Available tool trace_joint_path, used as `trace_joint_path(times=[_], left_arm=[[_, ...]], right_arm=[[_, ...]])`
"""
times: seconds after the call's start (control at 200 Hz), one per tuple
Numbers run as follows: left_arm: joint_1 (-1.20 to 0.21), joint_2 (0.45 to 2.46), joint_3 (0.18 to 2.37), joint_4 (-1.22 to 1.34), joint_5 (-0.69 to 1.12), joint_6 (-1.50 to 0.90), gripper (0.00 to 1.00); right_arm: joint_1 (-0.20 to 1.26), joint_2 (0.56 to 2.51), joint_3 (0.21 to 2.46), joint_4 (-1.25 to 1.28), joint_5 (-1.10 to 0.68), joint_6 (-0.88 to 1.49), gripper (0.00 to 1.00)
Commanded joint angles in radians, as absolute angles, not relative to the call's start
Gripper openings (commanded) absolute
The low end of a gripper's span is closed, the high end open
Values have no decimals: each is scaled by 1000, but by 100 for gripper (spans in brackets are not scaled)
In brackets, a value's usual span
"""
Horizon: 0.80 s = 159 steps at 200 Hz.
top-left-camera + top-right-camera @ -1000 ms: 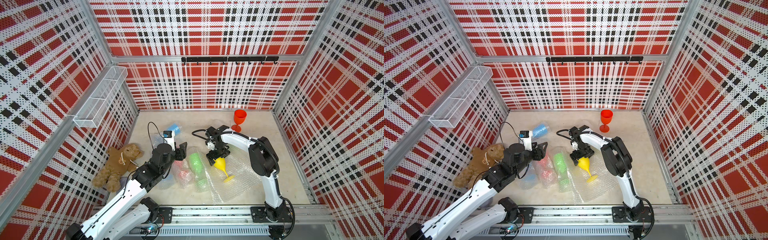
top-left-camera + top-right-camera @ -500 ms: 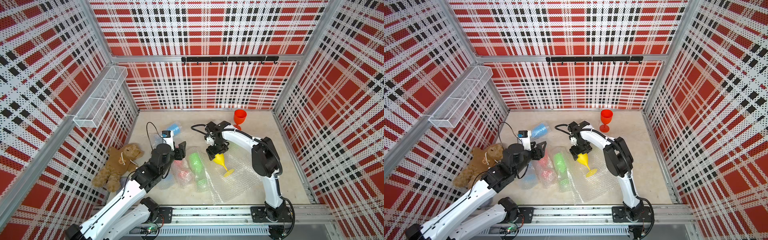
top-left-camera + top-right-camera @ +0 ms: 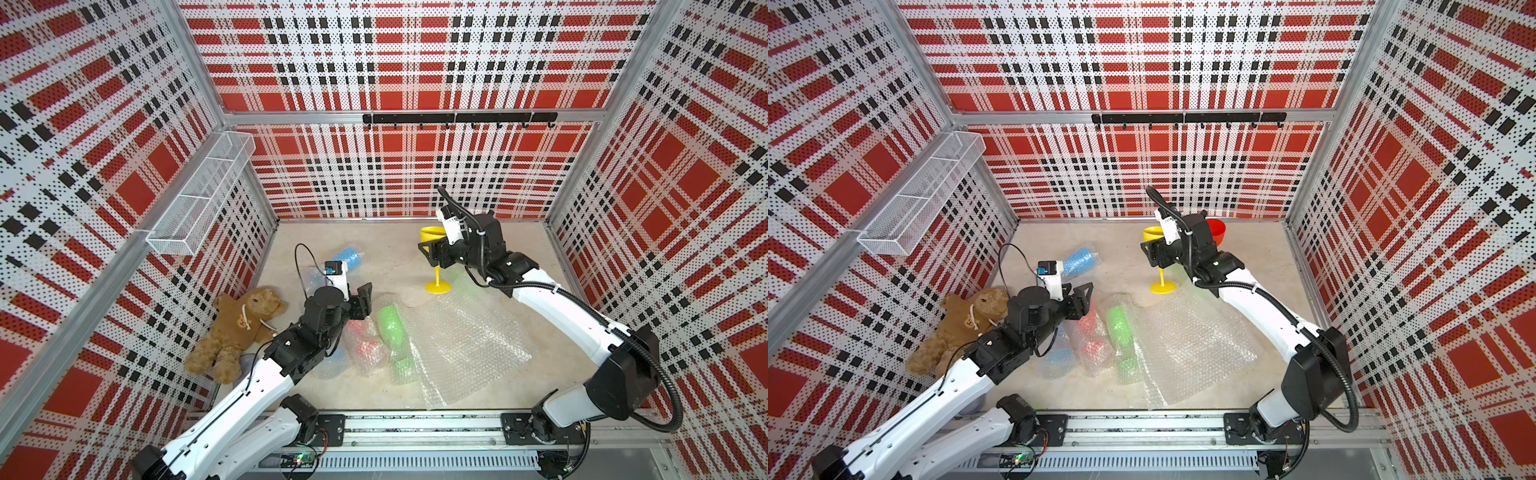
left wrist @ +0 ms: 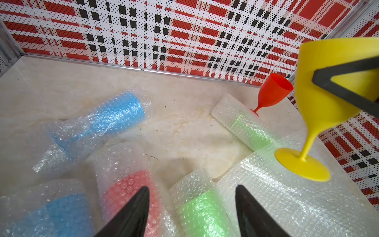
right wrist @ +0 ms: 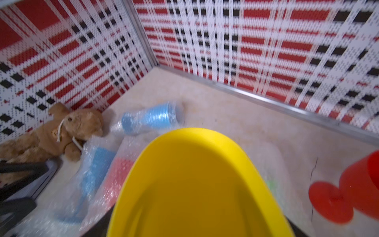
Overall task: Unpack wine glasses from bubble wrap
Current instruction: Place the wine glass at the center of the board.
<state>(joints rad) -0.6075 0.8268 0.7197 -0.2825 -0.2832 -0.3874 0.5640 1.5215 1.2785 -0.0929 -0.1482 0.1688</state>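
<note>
In both top views your right tool (image 3: 432,251) is clasped around the bowl of the yellow goblet (image 3: 428,236), which is held near upright toward the far side of the tabletop (image 3: 395,249). Its foot is at the far edge of the loose bubble wrap sheet (image 3: 465,345); it is held clear of the table. Your left tool (image 3: 362,300) hangs with jaws spread and empty over the wrapped red goblet (image 3: 362,345) and wrapped green goblet (image 3: 390,328). In a top view the bare red goblet (image 3: 1217,232) shows behind the right wrist. The left wrist view adds what the top views lack: one dark finger (image 4: 320,79) lies across the yellow bowl, the goblet leans, and a second green bundle (image 4: 246,127) lies just beside its foot. The right wrist view gives mainly the bowl's open mouth, blurred, with the teddy bear (image 5: 51,131) well apart. Judge the goblet light, stiff and smooth—likely to slip or pivot in a bowl grip, so hold across the widest part, not the thin stem. The wrap looks soft and slick—take it by a free edge.
</note>
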Motion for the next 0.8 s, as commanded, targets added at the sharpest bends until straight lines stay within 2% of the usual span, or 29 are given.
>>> trace_joint_path(times=[0.0, 0.145, 0.416, 0.596, 0.792], left_arm=[[-611, 831, 713, -265, -315, -373, 68], [-612, 851, 713, -263, -337, -373, 68], [-627, 873, 707, -250, -350, -373, 67], [-627, 894, 710, -256, -354, -373, 67], [-632, 884, 706, -247, -348, -373, 67]], right_arm=[[561, 1609, 1179, 395, -142, 79, 66], [562, 1758, 1128, 764, -126, 33, 64], [554, 2117, 1281, 1099, -68, 42, 66], [557, 2264, 1400, 1134, -61, -8, 64], [558, 2370, 1563, 1010, -38, -59, 68]])
